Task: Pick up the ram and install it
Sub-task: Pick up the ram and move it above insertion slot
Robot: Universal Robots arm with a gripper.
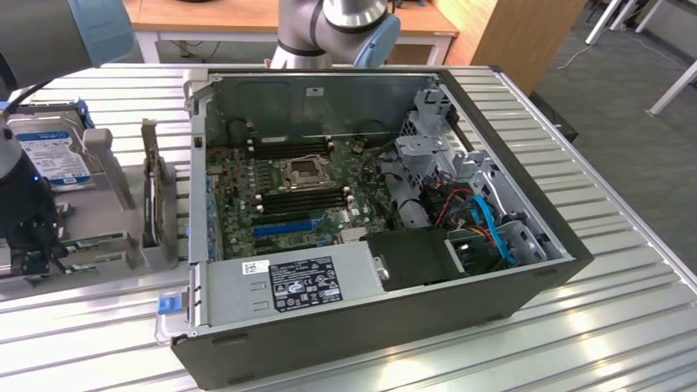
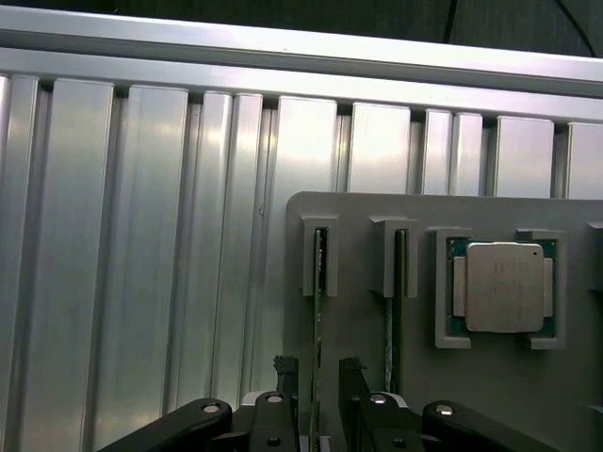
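**Gripper (image 2: 317, 369) poised over the grey holder (image 2: 377, 212) on the ribbed counter (image 2: 141, 235), beside the open computer case (image 1: 316, 106).** The ram (image 2: 319, 292) is seen edge-on, standing upright in one slot of the holder. A second stick (image 2: 391, 292) stands in the neighbouring slot, and a processor (image 2: 504, 287) is seated further along. The fingers (image 2: 350, 377) are spread, one on each side of the ram. No contact with it can be made out, and nothing is pinched. Several risks may be judged from this arrangement. If the fingers were closed off-centre, the thin board could be tilted and jammed against the slot walls when lifted. Because the second stick stands just beside the ram, it could be struck or dragged by the nearer finger. A shallow or slanted grip could allow the ram to swing while carried. It would then meet a black memory slot (image 1: 303, 201) on the motherboard (image 1: 234, 208) askew, and could be left half-seated or bent when pressed home.
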